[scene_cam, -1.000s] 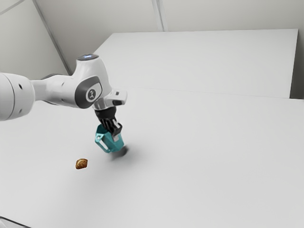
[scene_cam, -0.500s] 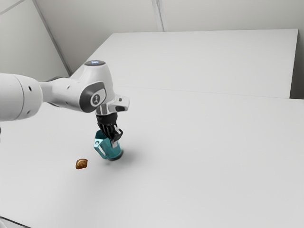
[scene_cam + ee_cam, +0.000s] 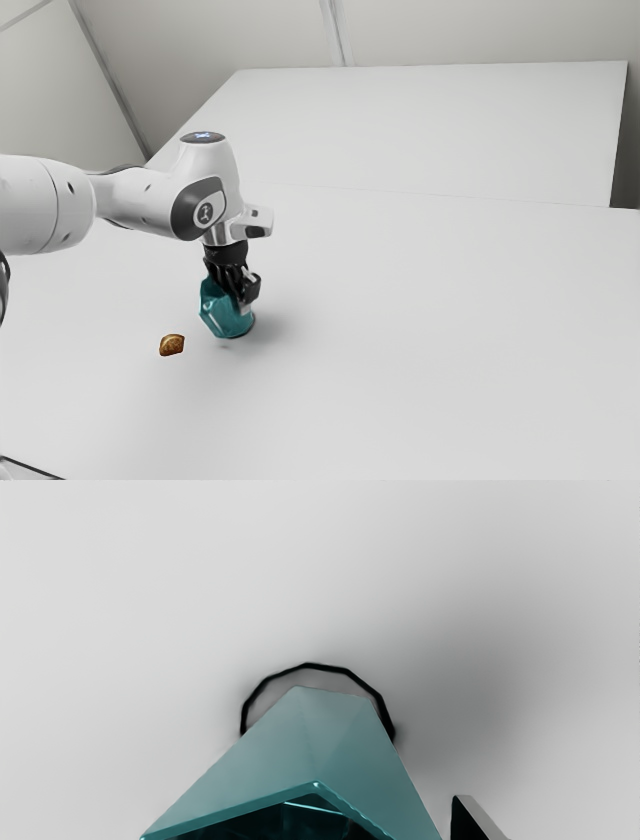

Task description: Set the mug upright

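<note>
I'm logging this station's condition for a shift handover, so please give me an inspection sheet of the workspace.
Surface: pale tabletop, shaded in places.
Job's things: teal mug, roughly upright; whether its base sits flat is unclear.
Clutter: small brown item, apart from the mug.
Gripper: black gripper, at the mug.
Cables: nothing seen.
Surroundings: pale walls; unidentified dark-edged object, exterior view's lower left corner.

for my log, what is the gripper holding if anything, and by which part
It cannot be told: the gripper is right at the mug, but neither view settles whether it is held.
</note>
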`<action>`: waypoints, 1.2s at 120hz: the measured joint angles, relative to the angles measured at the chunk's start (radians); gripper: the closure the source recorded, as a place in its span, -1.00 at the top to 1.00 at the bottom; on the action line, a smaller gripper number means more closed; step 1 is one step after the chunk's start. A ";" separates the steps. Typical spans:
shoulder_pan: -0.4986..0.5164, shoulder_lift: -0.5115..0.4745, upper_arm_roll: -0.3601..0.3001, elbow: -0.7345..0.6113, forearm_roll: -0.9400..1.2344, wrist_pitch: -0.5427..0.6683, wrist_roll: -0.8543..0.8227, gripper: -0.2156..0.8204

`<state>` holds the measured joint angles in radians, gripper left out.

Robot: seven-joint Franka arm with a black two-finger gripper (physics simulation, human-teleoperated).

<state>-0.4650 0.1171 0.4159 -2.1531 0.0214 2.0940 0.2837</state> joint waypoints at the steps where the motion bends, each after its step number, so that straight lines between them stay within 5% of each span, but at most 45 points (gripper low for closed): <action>1: 0.000 0.000 0.000 0.000 0.000 0.000 0.000 -0.27; 20: -0.002 -0.002 0.000 0.016 -0.002 0.000 -0.003 0.18; 44: -0.002 -0.030 0.000 0.032 -0.008 -0.002 -0.006 0.42; 98: 0.008 -0.103 0.008 0.163 0.011 -0.052 -0.033 0.56; 117: 0.114 -0.115 -0.087 0.274 0.053 -0.135 -0.046 0.57; 144: 0.134 -0.142 -0.088 0.438 0.090 -0.280 -0.072 0.58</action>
<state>-0.3310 -0.0249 0.3280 -1.7149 0.1112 1.8145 0.2114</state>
